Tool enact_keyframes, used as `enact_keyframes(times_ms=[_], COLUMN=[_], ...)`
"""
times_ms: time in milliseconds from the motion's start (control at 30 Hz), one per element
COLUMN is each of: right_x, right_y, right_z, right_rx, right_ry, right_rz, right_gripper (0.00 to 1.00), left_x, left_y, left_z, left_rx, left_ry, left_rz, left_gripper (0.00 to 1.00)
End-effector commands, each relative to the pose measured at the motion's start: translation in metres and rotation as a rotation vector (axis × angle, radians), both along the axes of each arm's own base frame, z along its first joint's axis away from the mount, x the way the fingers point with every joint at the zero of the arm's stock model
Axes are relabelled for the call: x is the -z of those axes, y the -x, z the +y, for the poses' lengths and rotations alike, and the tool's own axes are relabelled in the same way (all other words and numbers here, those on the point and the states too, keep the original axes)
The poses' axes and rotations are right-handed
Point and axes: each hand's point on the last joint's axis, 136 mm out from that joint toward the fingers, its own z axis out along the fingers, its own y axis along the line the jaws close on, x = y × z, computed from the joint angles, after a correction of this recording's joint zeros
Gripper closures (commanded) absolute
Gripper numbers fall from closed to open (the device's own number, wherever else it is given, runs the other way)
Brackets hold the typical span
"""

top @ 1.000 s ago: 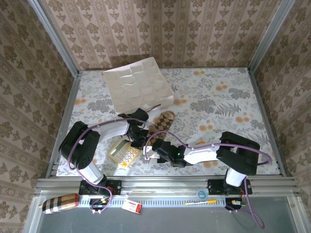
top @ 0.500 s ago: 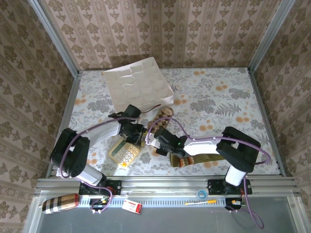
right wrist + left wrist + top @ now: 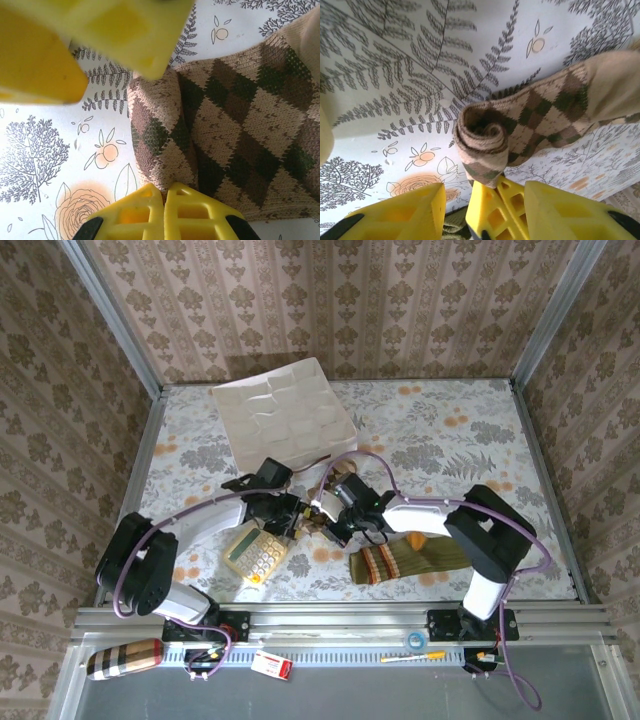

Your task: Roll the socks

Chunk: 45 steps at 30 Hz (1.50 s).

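The argyle sock (image 3: 520, 115) lies on the flowered bench (image 3: 440, 430), and one end of it is wound into a small roll. The left claw (image 3: 456, 195) is released, its fingers a little apart, both tips clear of the roll. The right claw (image 3: 163, 192) is clenched, its tips against the roll. The olive sock (image 3: 420, 558) lies flat near the right arm.

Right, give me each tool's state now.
Left tool: open, one fingertip by the rolled end of the argyle sock.
Right tool: shut at the sock's edge; any pinch cannot be told.
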Motion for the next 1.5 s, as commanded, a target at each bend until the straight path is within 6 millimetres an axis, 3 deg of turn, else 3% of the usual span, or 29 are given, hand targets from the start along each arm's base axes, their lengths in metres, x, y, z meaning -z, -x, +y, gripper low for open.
enact_keyframes(times_ms=[0,200,500,600,900,1033,1167,1267,1467], right_x=[0.043,0.049,0.05,0.054,0.054,0.049,0.027,0.001,-0.024], right_y=[0.028,0.021,0.021,0.022,0.014,0.01,0.007,0.005,0.022], right_z=[-0.036,-0.042,-0.04,-0.04,-0.039,-0.039,-0.032,-0.029,-0.026], right_rx=[0.065,0.128,0.13,0.129,0.118,0.108,0.063,0.025,-0.102], right_ry=[0.145,0.137,0.118,0.125,0.125,0.124,0.062,0.037,0.092], right_rz=[0.253,0.36,0.406,0.413,0.379,0.341,0.218,0.017,-0.338], right_gripper=[1.0,1.0,1.0,1.0,1.0,0.94,0.86,0.82,0.71], left_x=[0.01,0.024,0.049,0.06,0.086,0.089,0.086,0.081,0.072], left_y=[0.003,0.005,-0.011,-0.009,0.036,0.044,0.046,0.045,0.046], left_z=[-0.006,-0.008,-0.009,-0.007,0.015,0.026,0.028,0.027,0.026], left_rx=[-0.005,-0.008,-0.006,0.006,-0.045,-0.105,-0.111,-0.122,-0.108], left_ry=[0.01,0.002,-0.054,-0.08,-0.164,-0.182,-0.191,-0.19,-0.212], left_rz=[0.012,0.029,0.018,0.037,0.219,0.246,0.262,0.272,0.306], left_gripper=[0.57,0.57,0.57,0.58,0.82,1.0,1.0,1.0,1.0])
